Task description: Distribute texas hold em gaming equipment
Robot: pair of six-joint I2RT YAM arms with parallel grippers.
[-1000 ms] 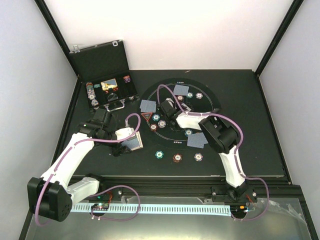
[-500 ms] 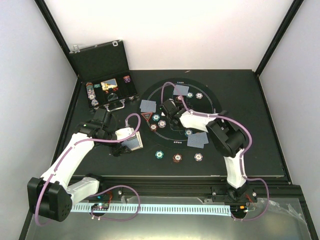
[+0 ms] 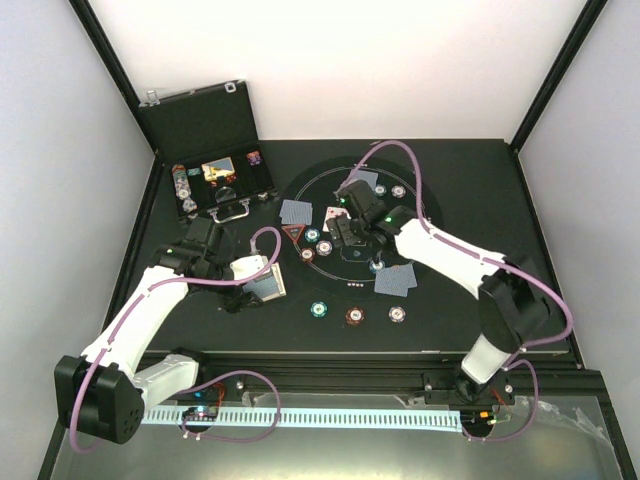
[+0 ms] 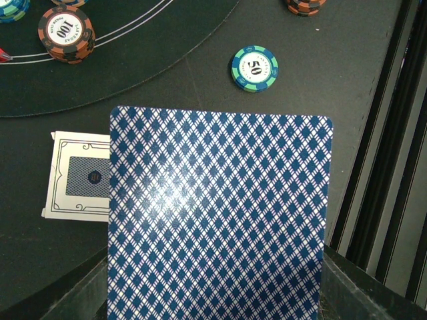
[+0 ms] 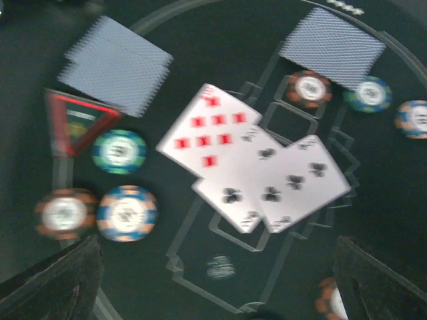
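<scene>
My left gripper [image 3: 258, 278] is shut on a stack of playing cards [image 4: 220, 213] whose blue diamond back fills the left wrist view. My right gripper [image 3: 345, 232] hangs open over the round mat [image 3: 432, 212], with nothing between its fingers [image 5: 60, 280]. Below it three face-up cards [image 5: 253, 173] lie overlapping inside the mat's white outlines. Face-down cards [image 5: 117, 63] and a second face-down pair [image 5: 333, 47] lie further out. The red triangle marker [image 5: 77, 120] sits by a green chip [image 5: 119, 151], a brown chip [image 5: 65, 213] and a blue and orange chip [image 5: 127, 212].
The open black case [image 3: 200, 125] with chips in it stands at the back left. A white-bordered card [image 4: 77, 177] lies on the table under the left gripper. Chips [image 3: 319, 309] and more face-down cards [image 3: 395, 281] lie along the mat's near side.
The right gripper has opened and risen off the face-up cards. Its arm has stretched out, with the elbow swinging right. The left arm has stayed still.
</scene>
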